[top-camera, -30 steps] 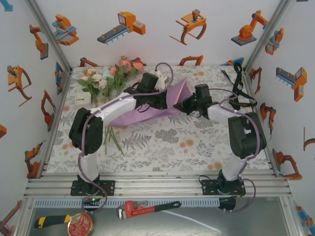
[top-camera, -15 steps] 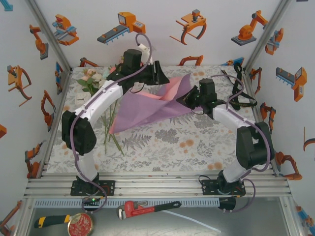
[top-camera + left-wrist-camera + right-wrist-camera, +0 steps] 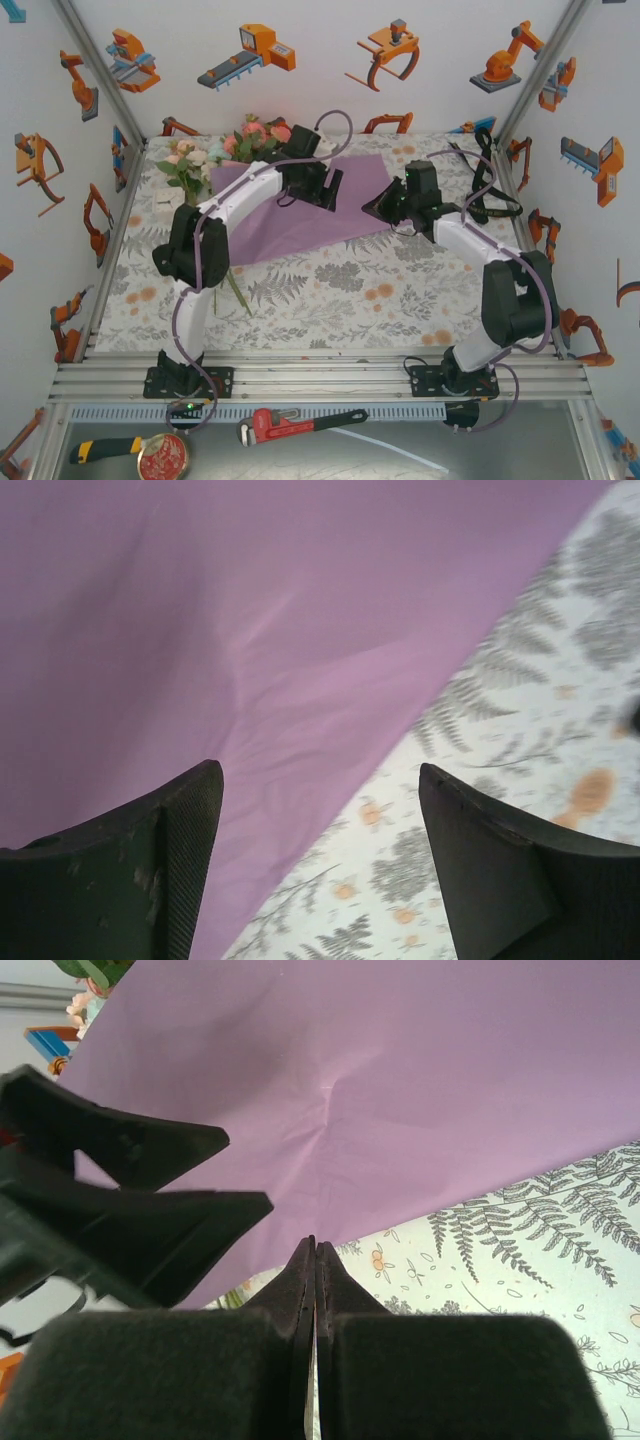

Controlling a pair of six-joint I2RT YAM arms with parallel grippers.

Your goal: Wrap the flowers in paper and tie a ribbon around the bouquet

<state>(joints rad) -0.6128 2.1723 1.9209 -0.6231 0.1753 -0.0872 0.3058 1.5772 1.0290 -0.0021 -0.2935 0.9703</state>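
A: The paper [image 3: 290, 215], how is it lying, seen from the top camera?
B: It is lying flat on the table cover [image 3: 330, 285], lilac side up, with its long axis running across from left to right. There is one sheet. The flowers [image 3: 215, 160] are resting at its far left corner, blooms pointing to the back and stems trailing toward the near edge. I cannot count the stems. One ribbon [image 3: 486, 165] is lying at the far right.
A: And the grippers?
B: Two. The left gripper [image 3: 333, 188] is hovering over the middle of the sheet, spread wide. The right gripper [image 3: 372, 208] is hovering at its right edge.
A: What is the left wrist camera showing?
B: The fingers [image 3: 190, 820] are standing far apart and gripping nothing, with the paper [image 3: 250, 630] lying beneath them.
A: And the right wrist camera?
B: Its fingers [image 3: 290, 1290] are pressing together, with nothing between the tips.
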